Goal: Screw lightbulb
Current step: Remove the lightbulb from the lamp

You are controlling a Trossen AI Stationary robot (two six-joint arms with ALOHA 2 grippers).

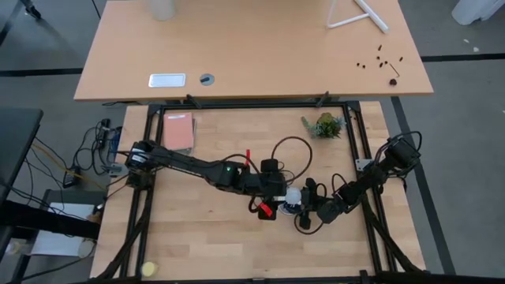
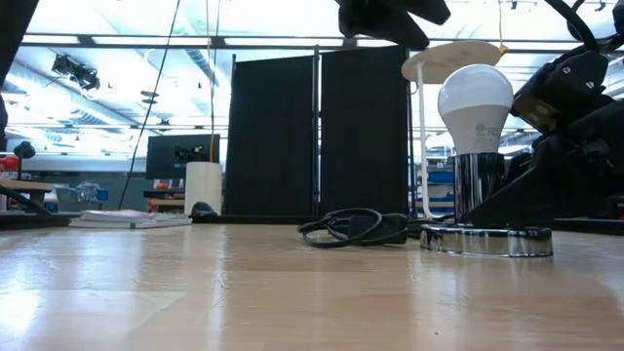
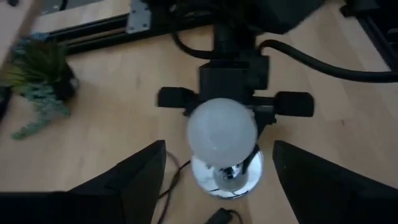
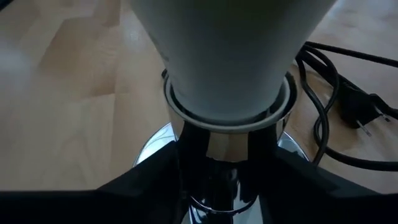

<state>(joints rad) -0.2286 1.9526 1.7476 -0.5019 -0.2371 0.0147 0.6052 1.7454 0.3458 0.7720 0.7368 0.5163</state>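
I see the white pear-shaped lightbulb standing upright in the shiny chrome socket base on the wooden table. My left gripper hovers above it, fingers spread wide and clear of it. My right gripper straddles the socket's neck, fingers parted, not visibly touching.

High cam straight down, far, whole tabletop in frame. Low cam at surface level, looking across into room. Left wrist cam above lightbulb, fairly near. Right wrist cam super close, side-on. All four share lightbulb plus socket.
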